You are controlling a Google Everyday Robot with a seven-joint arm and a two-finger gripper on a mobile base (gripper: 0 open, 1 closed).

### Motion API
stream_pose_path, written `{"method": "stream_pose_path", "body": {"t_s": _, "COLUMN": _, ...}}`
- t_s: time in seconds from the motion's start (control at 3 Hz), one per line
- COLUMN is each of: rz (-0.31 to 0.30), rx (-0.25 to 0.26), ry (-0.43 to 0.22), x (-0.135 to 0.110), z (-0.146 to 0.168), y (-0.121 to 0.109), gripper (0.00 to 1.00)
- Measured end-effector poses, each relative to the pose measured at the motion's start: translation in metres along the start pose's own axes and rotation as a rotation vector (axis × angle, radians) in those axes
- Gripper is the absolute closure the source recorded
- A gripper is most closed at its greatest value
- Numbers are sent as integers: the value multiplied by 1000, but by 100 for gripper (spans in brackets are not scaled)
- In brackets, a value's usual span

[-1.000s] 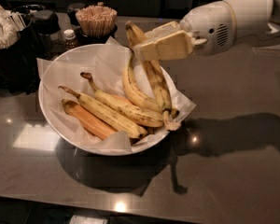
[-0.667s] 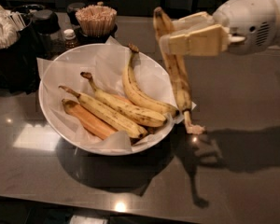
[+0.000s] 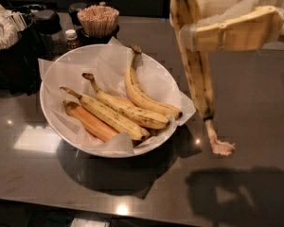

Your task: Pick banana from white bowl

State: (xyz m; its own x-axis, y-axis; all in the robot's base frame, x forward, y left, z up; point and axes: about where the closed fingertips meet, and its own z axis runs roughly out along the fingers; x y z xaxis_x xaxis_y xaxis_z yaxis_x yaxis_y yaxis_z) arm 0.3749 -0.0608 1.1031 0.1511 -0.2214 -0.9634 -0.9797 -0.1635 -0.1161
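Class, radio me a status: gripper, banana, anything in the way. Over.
Gripper upper right, shut on banana. Banana hangs stem-down, right of bowl, clear of it. Nothing blocking.

From my remote console: the long yellow banana (image 3: pixel 199 79), brown-speckled, hangs almost upright at upper right. My gripper (image 3: pixel 199 25) is clamped just below its dark blossom tip, and the frayed pale stem end points down. It hangs clear of the wide, shallow, paper-lined white bowl (image 3: pixel 43 103), just beside its right rim.

No readable text, even on top-right tool (image 3: pixel 195 25)
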Motion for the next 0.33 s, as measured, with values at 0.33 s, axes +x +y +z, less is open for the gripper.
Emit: {"method": "stream_pose_path", "body": {"t_s": 0.33, "rz": 0, "rx": 0, "ry": 0, "x": 0, "z": 0, "y": 0, "gripper": 100}}
